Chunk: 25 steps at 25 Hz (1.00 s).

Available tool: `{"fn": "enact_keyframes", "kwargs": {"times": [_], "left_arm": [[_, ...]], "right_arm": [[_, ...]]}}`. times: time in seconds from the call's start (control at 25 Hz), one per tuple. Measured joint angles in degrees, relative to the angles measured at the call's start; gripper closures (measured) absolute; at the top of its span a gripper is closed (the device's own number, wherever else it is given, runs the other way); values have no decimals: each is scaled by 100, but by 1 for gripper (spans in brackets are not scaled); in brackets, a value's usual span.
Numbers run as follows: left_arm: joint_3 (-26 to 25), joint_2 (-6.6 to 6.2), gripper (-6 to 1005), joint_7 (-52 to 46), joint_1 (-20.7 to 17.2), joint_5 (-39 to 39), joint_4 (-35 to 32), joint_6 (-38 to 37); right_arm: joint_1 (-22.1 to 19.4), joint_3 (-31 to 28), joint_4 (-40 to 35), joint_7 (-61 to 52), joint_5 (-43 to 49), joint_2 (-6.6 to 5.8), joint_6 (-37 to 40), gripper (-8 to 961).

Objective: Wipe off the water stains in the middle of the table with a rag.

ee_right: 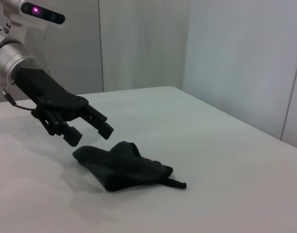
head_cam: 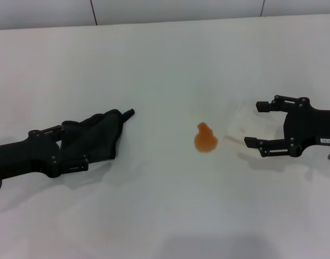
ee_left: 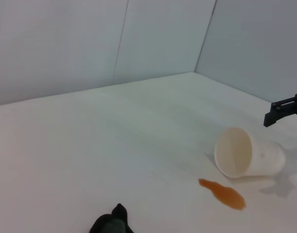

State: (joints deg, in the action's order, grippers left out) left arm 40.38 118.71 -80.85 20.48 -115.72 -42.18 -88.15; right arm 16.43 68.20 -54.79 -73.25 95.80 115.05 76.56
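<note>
Head view: white surface [head_cam: 165, 216] w/ an orange liquid blotch [head_cam: 205, 138] near its middle, blob shape w/ a smaller lobe on top. Just right of it a pale translucent cup [head_cam: 246, 125] lies tipped on its side; in left wrist view its mouth [ee_left: 233, 153] faces the camera and the blotch [ee_left: 222, 193] sits just beside the rim, apparently not touching.

Rag [head_cam: 97, 137], dark green-black & crumpled, lies on the surface well left of the blotch, one pointed corner sticking out toward the blotch. Left pincer [head_cam: 68, 148] is over the rag's left part. In right wrist view it [ee_right: 88, 128] hangs spread just above the cloth [ee_right: 126, 166], fingers [ee_right: 101, 125] released and not gripping it.

Right pincer [head_cam: 254, 123] is on the right, low over the surface, released, prongs spread either side of the cup's far end; contact w/ the cup can't be told.
</note>
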Motion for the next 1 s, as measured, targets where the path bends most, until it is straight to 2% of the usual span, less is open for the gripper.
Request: {"fn": "enact_keyframes", "kwargs": {"times": [0.32, 0.48, 0.64, 0.84, 1.0], "left_arm": [[-18, -2, 128, 6, 2, -23, 0, 0], [-9, -22, 128, 9, 23, -30, 0, 0], [1, -35, 129, 9, 47, -41, 0, 0], [1, -39, 130, 8, 52, -45, -29, -1], [-1, -41, 131, 9, 53, -46, -36, -1]], "right_arm": [[-5, -45, -316, -547, 16, -2, -22, 96], [-3, -52, -999, -1543, 419, -22, -28, 95], [71, -13, -1948, -2984, 1467, -18, 117, 96], [467, -48, -2594, -4439, 2394, -52, 670, 96], [894, -53, -2779, -5077, 2888, -75, 932, 95]]}}
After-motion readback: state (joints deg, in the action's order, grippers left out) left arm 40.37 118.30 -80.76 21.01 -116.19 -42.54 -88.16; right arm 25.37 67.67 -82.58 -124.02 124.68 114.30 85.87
